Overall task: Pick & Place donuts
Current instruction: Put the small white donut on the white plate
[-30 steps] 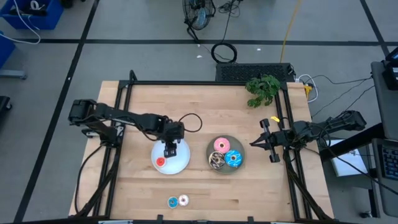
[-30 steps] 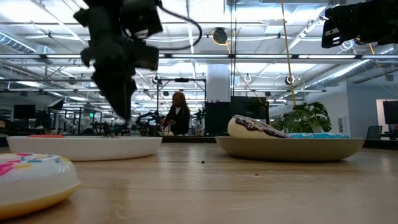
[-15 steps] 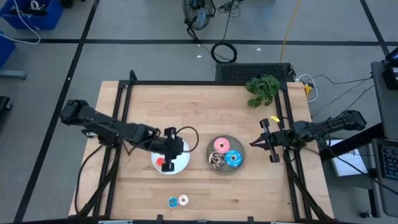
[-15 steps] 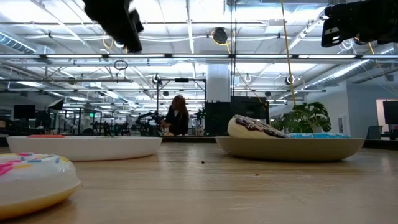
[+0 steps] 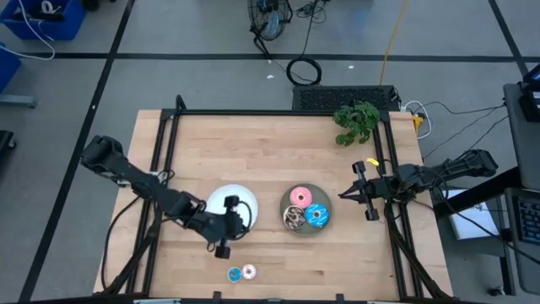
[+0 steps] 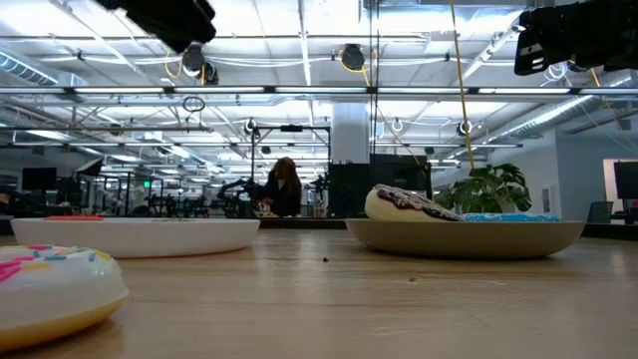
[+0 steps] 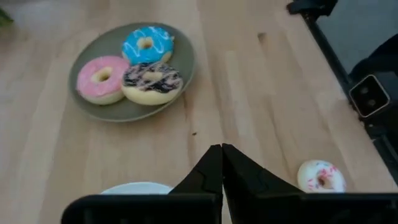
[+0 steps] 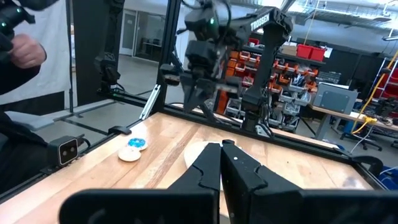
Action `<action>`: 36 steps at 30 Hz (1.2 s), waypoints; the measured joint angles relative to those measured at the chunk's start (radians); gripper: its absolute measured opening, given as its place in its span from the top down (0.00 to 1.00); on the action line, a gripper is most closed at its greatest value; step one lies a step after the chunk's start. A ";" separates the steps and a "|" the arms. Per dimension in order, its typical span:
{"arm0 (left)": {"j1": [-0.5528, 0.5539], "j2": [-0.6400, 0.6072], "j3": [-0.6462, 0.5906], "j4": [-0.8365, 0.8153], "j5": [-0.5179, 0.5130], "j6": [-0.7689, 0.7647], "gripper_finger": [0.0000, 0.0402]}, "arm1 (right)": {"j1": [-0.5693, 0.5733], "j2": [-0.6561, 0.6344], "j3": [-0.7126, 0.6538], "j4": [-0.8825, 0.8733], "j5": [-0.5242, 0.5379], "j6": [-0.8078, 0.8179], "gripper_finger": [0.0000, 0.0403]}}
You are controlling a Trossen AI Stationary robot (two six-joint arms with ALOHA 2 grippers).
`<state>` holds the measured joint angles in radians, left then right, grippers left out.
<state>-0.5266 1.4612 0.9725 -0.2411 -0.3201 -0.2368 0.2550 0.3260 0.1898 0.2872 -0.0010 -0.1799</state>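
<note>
My left gripper (image 5: 223, 248) hovers shut and holds nothing, above bare wood between the white plate (image 5: 237, 199) and two tiny donuts, blue (image 5: 234, 274) and white (image 5: 249, 271), near the front edge. The white tiny donut (image 7: 321, 176) shows past its fingers. A red donut (image 6: 70, 216) lies on the white plate. Pink (image 7: 101, 78), blue (image 7: 147, 43) and brown-sprinkled (image 7: 151, 81) donuts lie in the grey plate (image 5: 305, 191). My right gripper (image 5: 348, 193) waits shut at the table's right edge.
A green plant (image 5: 357, 121) stands at the far right corner. A black frame (image 5: 169, 135) runs along the table's edges. Bare wood lies between the plates and the front edge. A person (image 6: 284, 184) sits in the room far behind the table.
My left gripper has shut with nothing in it, risen from over the white plate and moved toward the table's near edge, now past the plate's front rim. The red donut stays on the white plate.
</note>
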 joint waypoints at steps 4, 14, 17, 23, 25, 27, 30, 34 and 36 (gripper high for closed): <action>-0.012 0.001 -0.114 0.189 0.000 -0.005 0.99 | 0.000 0.000 0.000 0.000 0.000 0.000 1.00; -0.045 0.001 -0.225 0.304 -0.052 -0.065 0.99 | 0.000 0.000 0.000 0.006 0.003 -0.026 1.00; -0.045 0.001 -0.225 0.305 -0.052 -0.077 0.97 | 0.000 0.000 0.000 0.007 0.003 -0.026 1.00; -0.045 0.001 -0.225 0.304 -0.053 -0.045 0.99 | 0.000 0.000 0.000 0.008 0.004 -0.026 1.00; -0.045 0.001 -0.225 0.303 -0.053 -0.035 0.98 | 0.000 0.000 0.000 0.008 0.004 -0.027 1.00; -0.045 0.001 -0.225 0.296 -0.053 -0.042 0.95 | 0.000 0.000 0.000 0.007 0.004 -0.038 1.00; -0.043 0.001 -0.225 0.295 -0.056 -0.113 0.92 | 0.000 0.000 0.000 0.007 0.004 -0.048 1.00; -0.046 0.007 -0.191 0.286 -0.045 -0.151 0.91 | 0.000 0.000 0.000 0.007 0.004 -0.044 1.00; -0.048 0.032 -0.134 0.249 -0.015 -0.158 0.93 | 0.000 0.000 0.000 0.007 0.004 -0.045 1.00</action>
<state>-0.5742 1.4929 0.8382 0.0082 -0.3350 -0.3947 0.2550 0.3261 0.1898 0.2947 0.0029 -0.2244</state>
